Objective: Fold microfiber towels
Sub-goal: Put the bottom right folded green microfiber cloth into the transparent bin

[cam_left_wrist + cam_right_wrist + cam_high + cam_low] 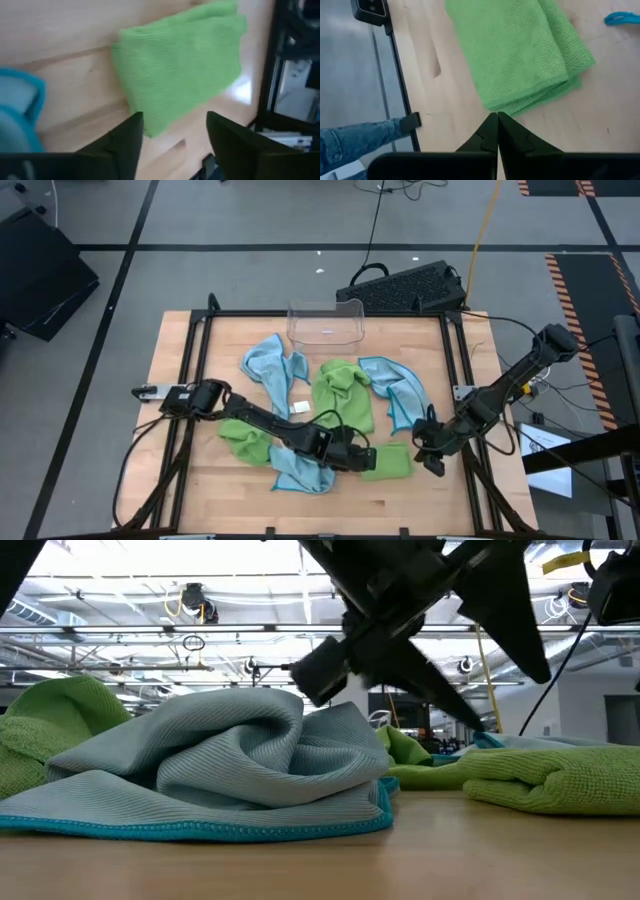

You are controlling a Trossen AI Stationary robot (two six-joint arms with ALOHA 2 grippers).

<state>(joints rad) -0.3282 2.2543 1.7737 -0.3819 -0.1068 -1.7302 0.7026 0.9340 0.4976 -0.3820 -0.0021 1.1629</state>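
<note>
Folded green towel: flat on table, just ahead of left gripper.
Left gripper: fingers apart, empty.
Right gripper: fingers together, beside towel's edge.

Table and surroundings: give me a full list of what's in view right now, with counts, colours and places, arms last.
Folded towel: one, lime green, near front edge toward the right, lying flat between the two grippers.
Unfolded green towels: two, lime green, one bunched mid-table, one at front left.
Blue towels: three, light blue, crumpled; one back left, one right of centre, one at front.
Plastic bin: one, clear, back edge of table.
Table: one, light wood, black frame.
Keyboard-like black object: one, on the floor behind the table.
Person's leg in blue jeans: one, beside the table, right wrist view.
Left gripper: open, just short of the folded towel.
Right gripper: shut, at the folded towel's other edge.
</note>
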